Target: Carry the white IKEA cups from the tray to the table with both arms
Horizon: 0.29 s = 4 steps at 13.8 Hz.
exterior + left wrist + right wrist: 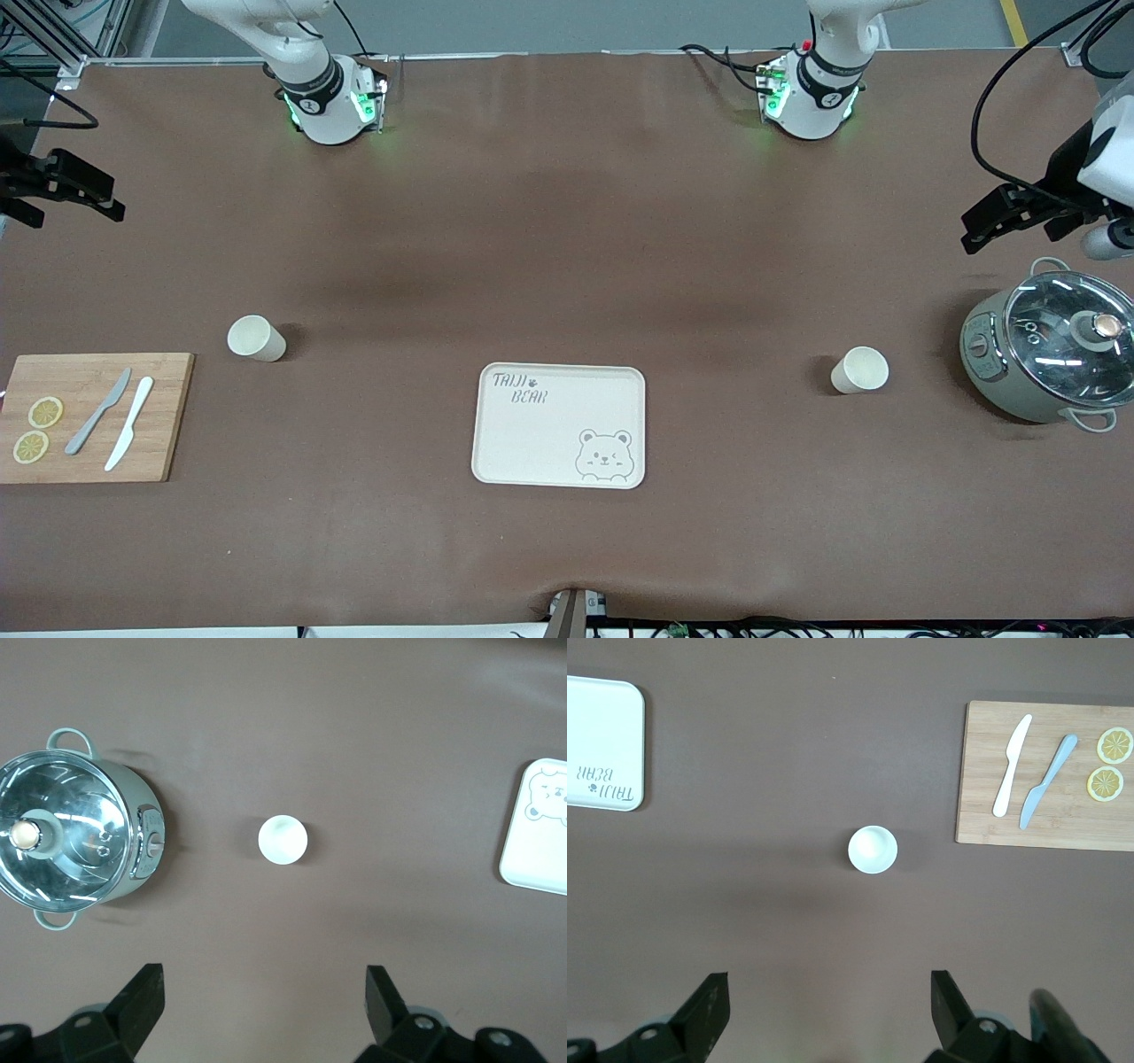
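Two white IKEA cups stand upright on the brown table. One cup (256,338) is toward the right arm's end and shows in the right wrist view (873,849). The other cup (859,369) is toward the left arm's end and shows in the left wrist view (283,839). My right gripper (97,197) hangs high over the table's edge, open and empty (828,1005). My left gripper (983,227) hangs high above bare table beside the pot, open and empty (264,1001). Neither gripper touches a cup.
A cream bear tray (549,443) lies between the cups, nearer the front camera. A grey-green lidded pot (1050,354) stands beside the left arm's cup. A wooden board (164,416) with two knives and lemon slices lies at the right arm's end.
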Tool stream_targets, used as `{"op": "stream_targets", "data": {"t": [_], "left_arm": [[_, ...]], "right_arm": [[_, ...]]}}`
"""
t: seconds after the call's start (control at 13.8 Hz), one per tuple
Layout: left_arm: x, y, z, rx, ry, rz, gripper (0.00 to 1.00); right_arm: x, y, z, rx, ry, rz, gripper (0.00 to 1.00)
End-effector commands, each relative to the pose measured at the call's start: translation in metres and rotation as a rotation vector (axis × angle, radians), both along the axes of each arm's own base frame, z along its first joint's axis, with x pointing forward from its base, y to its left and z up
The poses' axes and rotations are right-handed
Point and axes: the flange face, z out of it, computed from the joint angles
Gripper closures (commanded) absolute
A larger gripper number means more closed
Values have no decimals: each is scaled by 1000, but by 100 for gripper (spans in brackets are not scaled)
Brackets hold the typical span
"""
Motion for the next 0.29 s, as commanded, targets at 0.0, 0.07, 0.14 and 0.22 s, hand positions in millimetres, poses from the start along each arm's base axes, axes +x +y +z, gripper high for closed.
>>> {"op": "stream_targets", "data": {"t": [0.0,0.07,0.14,0.22], "left_arm": [[0,0,4,-4,9,-8,0],[1,-1,1,-4,12,-10,0],[4,0,-3,-6,19,-8,0],[4,-1,-5,-6,25,-10,0]], "right_arm": [[1,-3,4,-17,5,-20,0],[1,-3,4,-17,5,-20,0],[1,-3,5,-17,4,-20,0],[1,-3,4,-17,5,-19,0]]}}
